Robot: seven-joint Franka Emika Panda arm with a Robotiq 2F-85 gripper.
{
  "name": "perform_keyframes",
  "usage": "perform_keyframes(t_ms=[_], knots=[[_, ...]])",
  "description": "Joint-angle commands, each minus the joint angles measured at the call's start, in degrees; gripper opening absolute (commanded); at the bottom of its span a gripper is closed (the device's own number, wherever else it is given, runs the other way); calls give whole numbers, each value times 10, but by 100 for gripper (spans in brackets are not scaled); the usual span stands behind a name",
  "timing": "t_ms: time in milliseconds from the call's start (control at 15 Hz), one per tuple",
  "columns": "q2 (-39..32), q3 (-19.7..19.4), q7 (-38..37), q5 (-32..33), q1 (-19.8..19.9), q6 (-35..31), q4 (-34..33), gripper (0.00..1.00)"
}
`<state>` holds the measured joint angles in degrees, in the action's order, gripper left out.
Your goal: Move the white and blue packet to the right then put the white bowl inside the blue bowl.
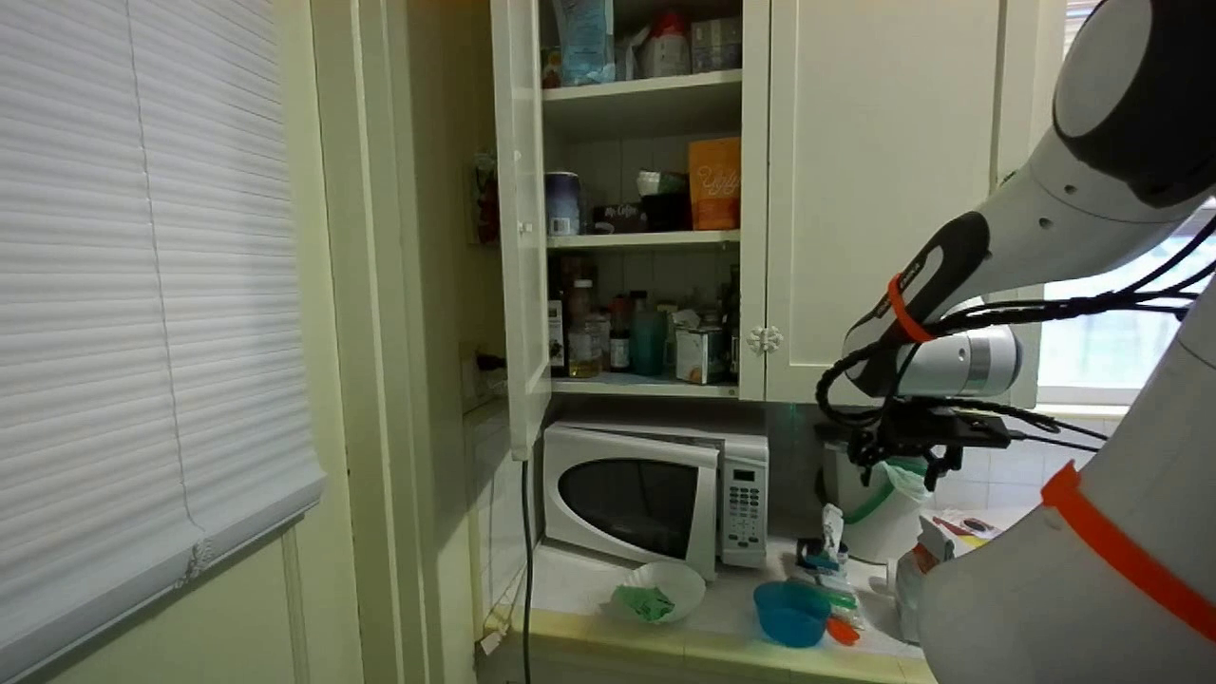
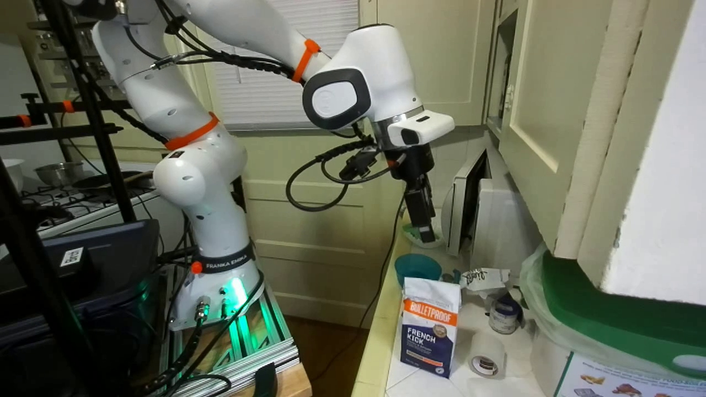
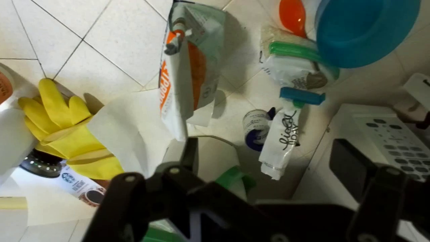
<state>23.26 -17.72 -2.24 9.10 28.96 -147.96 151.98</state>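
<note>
The white and blue packet [image 1: 832,532] is a white pouch with black lettering and a blue clip. It stands behind the blue bowl [image 1: 792,613]. The packet also shows in the wrist view [image 3: 280,139] and in an exterior view [image 2: 486,280]. The blue bowl also shows in an exterior view [image 2: 417,267] and in the wrist view [image 3: 362,33]. The white bowl [image 1: 681,584], holding something green, sits before the microwave. In an exterior view [image 2: 413,238] my gripper partly hides it. My gripper [image 3: 270,161] is open and empty, above the counter; the packet shows below between its fingers.
A white, orange and navy bag [image 2: 429,328] stands near the counter's front edge. A small can [image 2: 503,317], a white roll [image 2: 487,355] and a green-lidded bin [image 2: 612,309] are nearby. The microwave [image 1: 627,503] door is ajar. An orange spoon [image 1: 842,631] lies beside the blue bowl.
</note>
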Motion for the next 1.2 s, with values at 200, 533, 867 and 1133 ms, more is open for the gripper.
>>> perform_keyframes(t_ms=[200,533,867,1133], knots=[[10,70,-47,8,-47,63,-18,100],[-8,126,-112,27,-70,92,-36,100],[-31,170,-224,32,-86,127,-56,100],[-67,200,-326,34,-101,126,-78,100]])
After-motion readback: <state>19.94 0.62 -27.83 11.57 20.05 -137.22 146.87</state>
